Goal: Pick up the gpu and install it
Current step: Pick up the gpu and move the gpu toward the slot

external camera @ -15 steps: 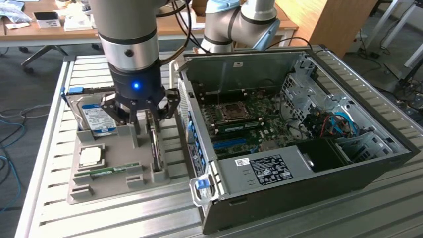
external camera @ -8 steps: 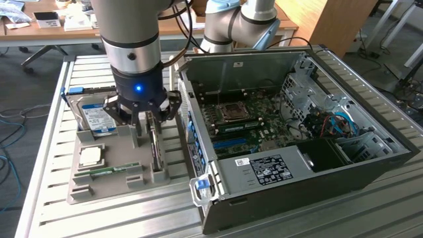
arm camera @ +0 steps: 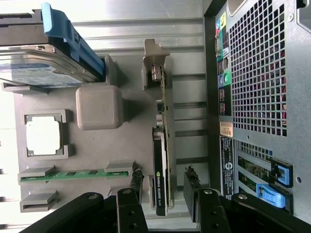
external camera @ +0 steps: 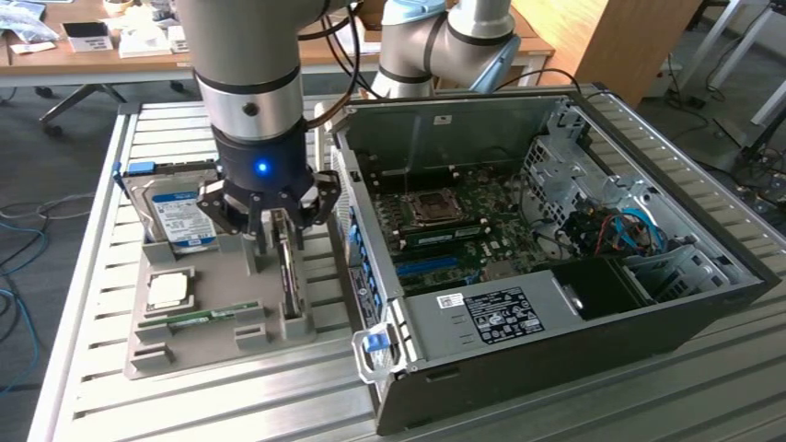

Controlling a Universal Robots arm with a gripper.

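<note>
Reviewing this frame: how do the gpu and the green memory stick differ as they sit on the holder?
The gpu is dark with a metal end bracket; the memory stick is a thin green strip. The gpu stands taller above the holder than the low memory stick. The open jaws of the gripper straddle the gpu; the memory stick sits apart from them. Both sit in slots of the same grey holder.

A grey holder tray (external camera: 221, 345) lies on the slatted metal table (external camera: 160, 405). It carries an upright hard drive (external camera: 182, 207) in a blue caddy, a flat processor chip (external camera: 168, 291) and a green memory stick (external camera: 197, 319). Just beside it, on the exterior view's right, an open computer case (external camera: 687, 304) lies with its motherboard (external camera: 461, 230) exposed.
</note>
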